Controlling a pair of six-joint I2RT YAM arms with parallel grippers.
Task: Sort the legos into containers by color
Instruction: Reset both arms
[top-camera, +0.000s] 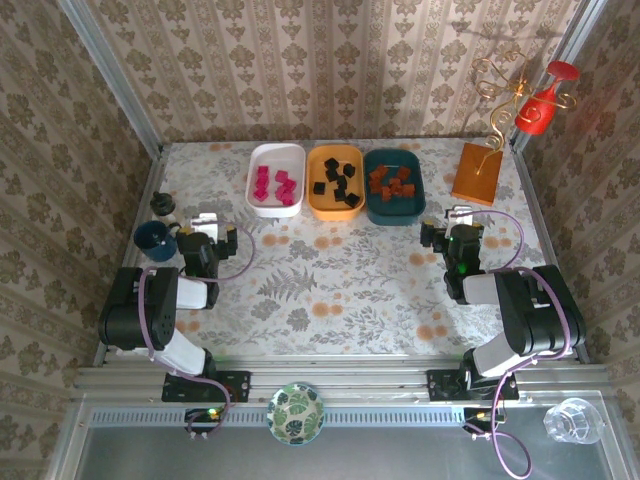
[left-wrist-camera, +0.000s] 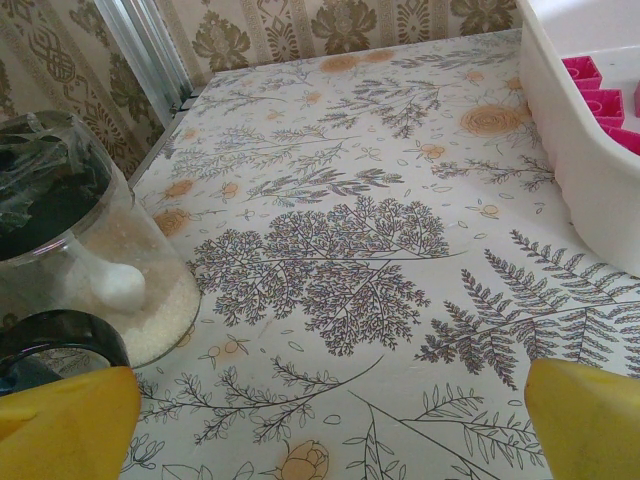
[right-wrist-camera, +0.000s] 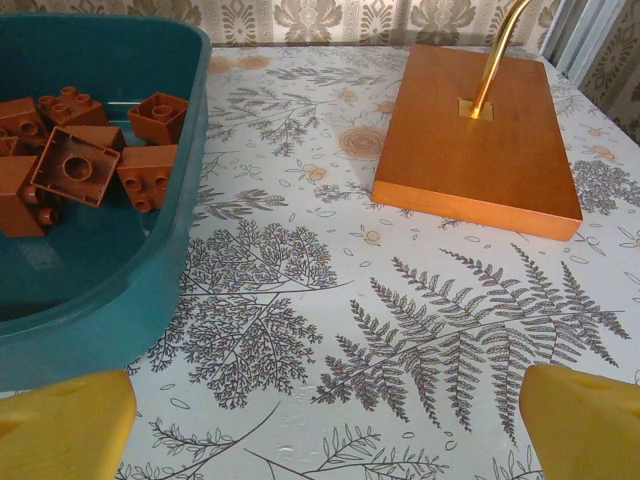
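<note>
Three trays stand side by side at the back of the table. The white tray (top-camera: 276, 157) (left-wrist-camera: 570, 150) holds several magenta legos (top-camera: 273, 184) (left-wrist-camera: 600, 100). Black legos (top-camera: 338, 180) lie in the orange tray (top-camera: 334, 207). The dark teal tray (top-camera: 394, 210) (right-wrist-camera: 120, 290) holds brown-orange legos (top-camera: 391, 181) (right-wrist-camera: 85, 160). My left gripper (top-camera: 212, 226) (left-wrist-camera: 330, 425) rests low near the left edge, open and holding nothing. My right gripper (top-camera: 459, 222) (right-wrist-camera: 325, 430) sits low at the right, also open with nothing between its yellow fingers (right-wrist-camera: 585, 420).
A dark blue mug (top-camera: 152, 238) and a clear jar of white grains (left-wrist-camera: 95, 250) stand by the left gripper. The flat orange stand (top-camera: 477, 172) (right-wrist-camera: 480, 135) with gold wire is right of the teal tray. A red cup (top-camera: 540, 105) hangs on the gold wire.
</note>
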